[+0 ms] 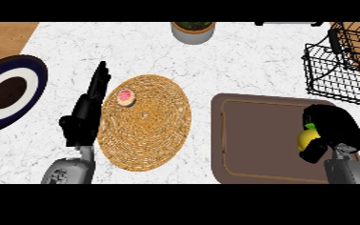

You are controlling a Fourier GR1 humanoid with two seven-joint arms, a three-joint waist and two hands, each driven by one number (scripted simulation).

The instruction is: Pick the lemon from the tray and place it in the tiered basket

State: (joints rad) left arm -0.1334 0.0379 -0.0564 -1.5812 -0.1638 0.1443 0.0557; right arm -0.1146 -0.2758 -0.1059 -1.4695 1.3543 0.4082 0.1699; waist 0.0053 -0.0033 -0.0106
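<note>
At the lower right of the frame the right hand (329,129) has its fingers curled round the lemon (306,139), over the brown tray (260,140) – only part of the fruit shows, so it could slip on the lift. The wire tiered basket (330,69) sits at the upper right, and its rim could catch the hand – the left hand (88,109) rests open at the left on the table (246,62)

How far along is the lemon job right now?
Done: the right hand has curled round the lemon, over the right end of the brown tray. In hand: the carry, barely begun. Left: moving it up to the black wire tiered basket at the right edge and releasing it there. The left hand rests open beside the woven mat.
</note>
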